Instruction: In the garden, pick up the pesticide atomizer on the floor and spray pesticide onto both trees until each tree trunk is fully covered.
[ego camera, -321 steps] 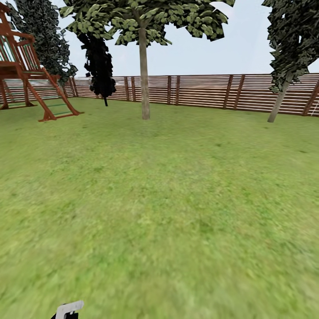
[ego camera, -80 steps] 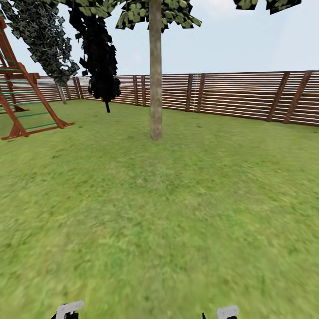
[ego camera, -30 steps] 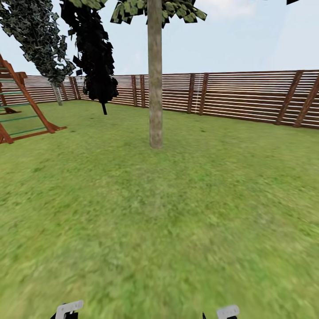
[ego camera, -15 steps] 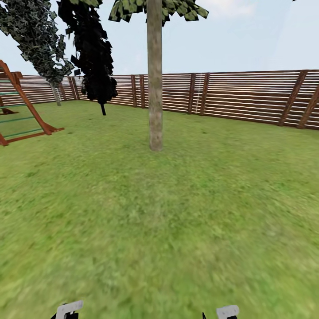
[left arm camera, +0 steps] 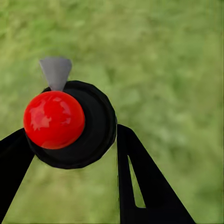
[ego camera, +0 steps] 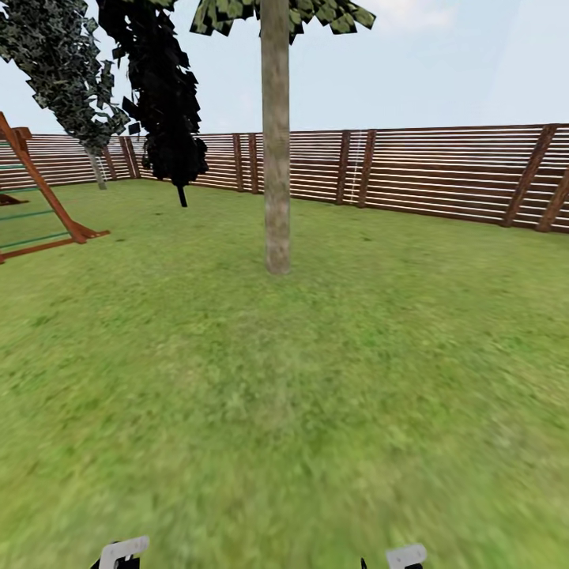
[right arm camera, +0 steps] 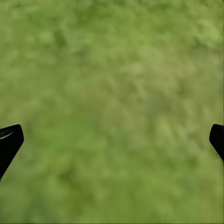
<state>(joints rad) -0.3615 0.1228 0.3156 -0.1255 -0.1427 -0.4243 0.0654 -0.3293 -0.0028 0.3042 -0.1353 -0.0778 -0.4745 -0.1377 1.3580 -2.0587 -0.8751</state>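
In the left wrist view, the pesticide atomizer [left arm camera: 91,140], a round black body with a red ball [left arm camera: 53,119] and a grey nozzle [left arm camera: 56,72], sits between the black fingers [left arm camera: 135,177] of my left gripper [left arm camera: 70,135], which is shut on it above the grass. My right gripper [right arm camera: 112,140] hangs open over bare grass, its fingertips [right arm camera: 9,142] far apart. A tree with a straight grey-brown trunk [ego camera: 276,158] stands ahead in the garden, several metres off. White parts of both arms [ego camera: 122,552] peek in at the head view's bottom edge.
A brown slatted fence [ego camera: 442,174] rings the lawn [ego camera: 284,395]. A dark column-shaped tree [ego camera: 162,95] and a leaning leafy tree [ego camera: 63,71] stand at the back left. A wooden play frame [ego camera: 39,205] is at the left edge.
The head view has advanced toward the tree: its trunk looks larger and lower in the picture, and the play frame has slid off to the left.
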